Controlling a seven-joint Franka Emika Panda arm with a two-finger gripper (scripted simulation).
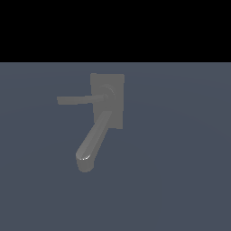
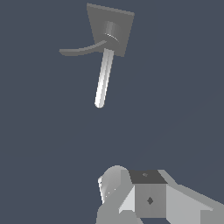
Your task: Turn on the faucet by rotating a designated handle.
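We see the faucet (image 1: 107, 100) centre-scene, its handle (image 1: 76, 99) pointing to nine o'clock, spout (image 1: 92, 143) toward seven. Our gripper (image 2: 131, 197) sits well apart, finger state unclear; we should approach the handle's tip, not the spout.

A plain blue-grey floor (image 1: 180, 180) lies bare.

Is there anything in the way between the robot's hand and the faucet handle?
No, nothing visible. In the wrist view only bare grey floor lies between the gripper and the faucet. The handle sticks out sideways from the hub, apart from the spout.
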